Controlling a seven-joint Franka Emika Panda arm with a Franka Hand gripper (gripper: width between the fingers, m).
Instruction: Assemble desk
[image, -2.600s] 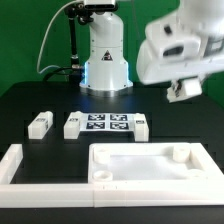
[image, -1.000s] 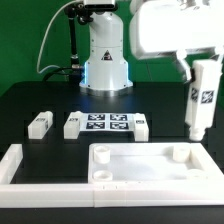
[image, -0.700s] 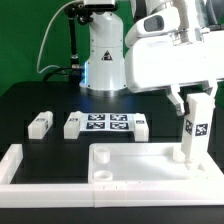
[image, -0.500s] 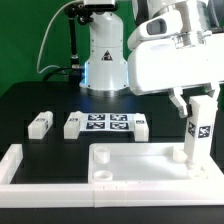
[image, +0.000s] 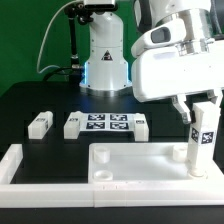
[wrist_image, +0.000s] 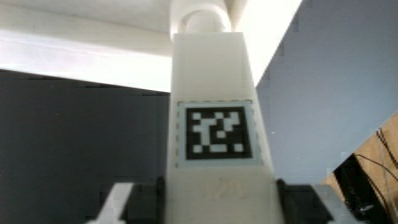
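The white tabletop panel (image: 140, 165) lies rim-up at the front of the table. My gripper (image: 201, 108) is shut on a white leg block (image: 201, 140) and holds it upright. The leg's lower end is at the panel's corner on the exterior view's right, near side. I cannot tell whether it is seated. In the wrist view the leg (wrist_image: 217, 100) runs away from my gripper (wrist_image: 217, 205), with its tag facing the camera and dark fingers (wrist_image: 294, 205) on either side. Three loose legs lie behind the panel (image: 39, 124), (image: 73, 124), (image: 141, 126).
The marker board (image: 107, 124) lies between two of the loose legs. The long low white border wall (image: 18, 165) runs along the front on the exterior view's left. The robot base (image: 105, 55) stands at the back.
My gripper came in from the exterior view's upper right with the leg. It brought the leg upright to the panel's right near corner and shifted slightly right in the last half second.
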